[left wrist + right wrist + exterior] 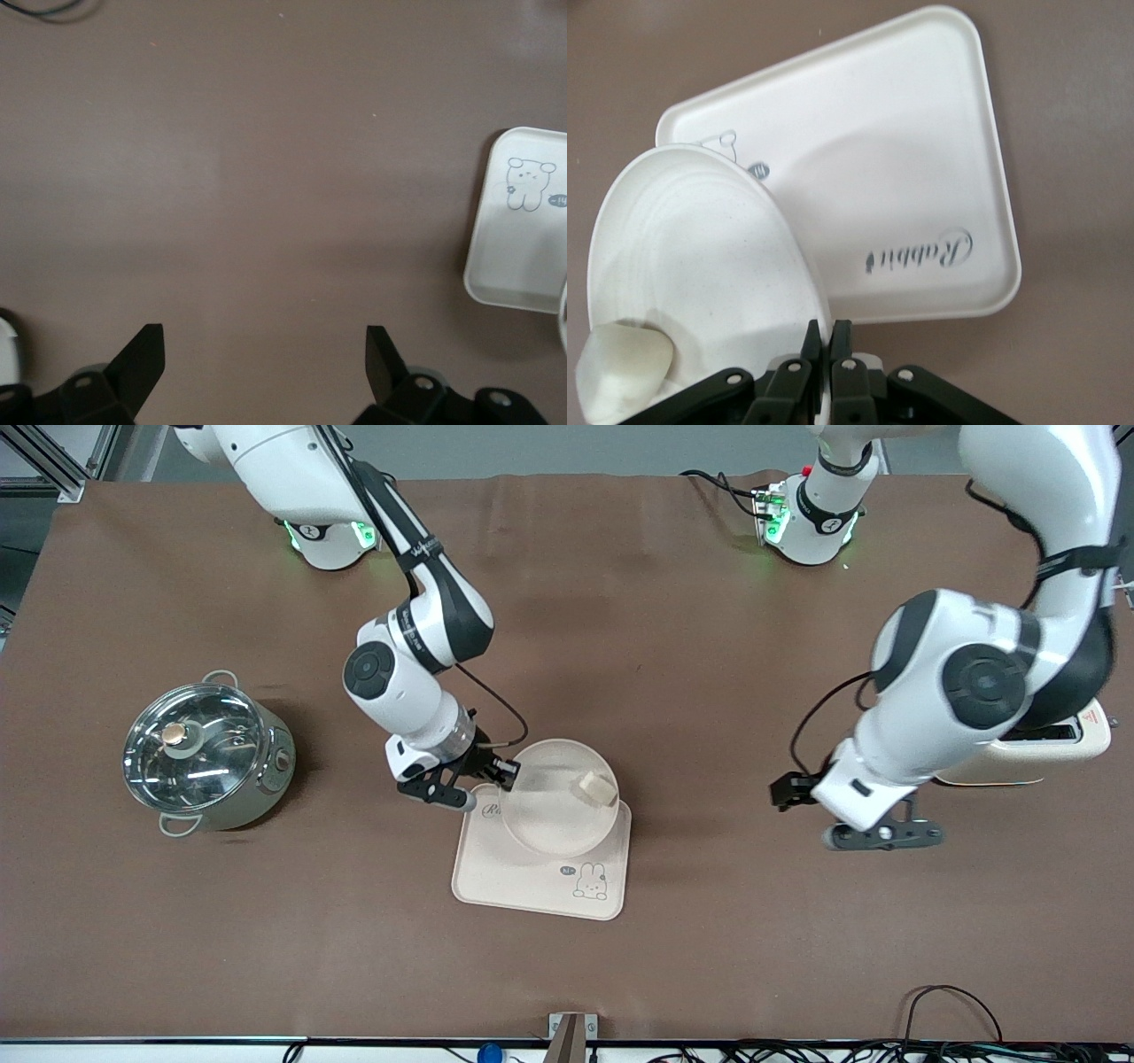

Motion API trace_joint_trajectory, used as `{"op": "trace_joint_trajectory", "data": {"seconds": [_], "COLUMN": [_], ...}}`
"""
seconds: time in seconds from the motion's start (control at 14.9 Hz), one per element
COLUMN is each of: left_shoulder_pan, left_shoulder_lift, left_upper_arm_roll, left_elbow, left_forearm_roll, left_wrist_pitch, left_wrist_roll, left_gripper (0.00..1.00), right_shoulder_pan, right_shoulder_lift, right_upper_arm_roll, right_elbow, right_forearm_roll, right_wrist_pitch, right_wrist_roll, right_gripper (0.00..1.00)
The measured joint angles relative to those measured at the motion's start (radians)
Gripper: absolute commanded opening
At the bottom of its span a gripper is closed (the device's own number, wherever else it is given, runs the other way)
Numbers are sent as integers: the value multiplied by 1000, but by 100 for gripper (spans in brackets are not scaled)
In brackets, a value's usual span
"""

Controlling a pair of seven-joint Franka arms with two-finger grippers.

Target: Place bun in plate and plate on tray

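Note:
My right gripper (506, 773) (826, 335) is shut on the rim of the round cream plate (558, 802) (700, 248) and holds it tilted over the tray. The small cream bun (598, 789) (622, 370) lies in the plate against its rim. The rectangular tray (523, 872) (912, 177) with "Rabbit" lettering and a rabbit drawing lies flat on the table under the plate. My left gripper (881, 837) (266, 359) is open and empty, up over bare table toward the left arm's end; the tray's corner (518, 221) shows in its view.
A steel pot with a glass lid (205, 755) stands toward the right arm's end of the table. A cream toaster (1054, 748) stands at the left arm's end, partly hidden by the left arm. The table is covered with a brown mat (673, 646).

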Motion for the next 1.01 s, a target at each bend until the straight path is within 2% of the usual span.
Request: {"op": "trace_joint_trajectory", "data": {"seconds": [0.13, 0.27, 0.4, 0.6, 0.81, 1.01], "left_shoulder_pan": [30, 46, 8, -144, -162, -157], "left_shoulder_lift": [-35, -75, -133, -233, -326, -401], "left_upper_arm_roll": [-1, 5, 85, 307, 374, 387], "left_elbow": [9, 12, 14, 11, -38, -132], "left_forearm_roll": [-6, -33, -86, -155, -164, -165], "left_wrist_pitch": [-59, -112, -144, -192, -215, -210], "left_wrist_roll": [55, 95, 135, 221, 281, 286], "left_gripper": [100, 100, 100, 100, 100, 100], "right_shoulder_pan": [-12, -14, -14, -16, -18, -20], "right_shoulder_lift": [55, 103, 146, 189, 197, 209], "right_upper_arm_roll": [0, 1, 5, 5, 5, 5], "right_elbow": [38, 59, 67, 89, 93, 93], "right_forearm_roll": [0, 0, 0, 0, 0, 0], "right_wrist_pitch": [19, 98, 187, 225, 226, 241], "right_wrist_roll": [-4, -7, -10, -12, -20, -22], "right_gripper": [0, 0, 0, 0, 0, 0]}}
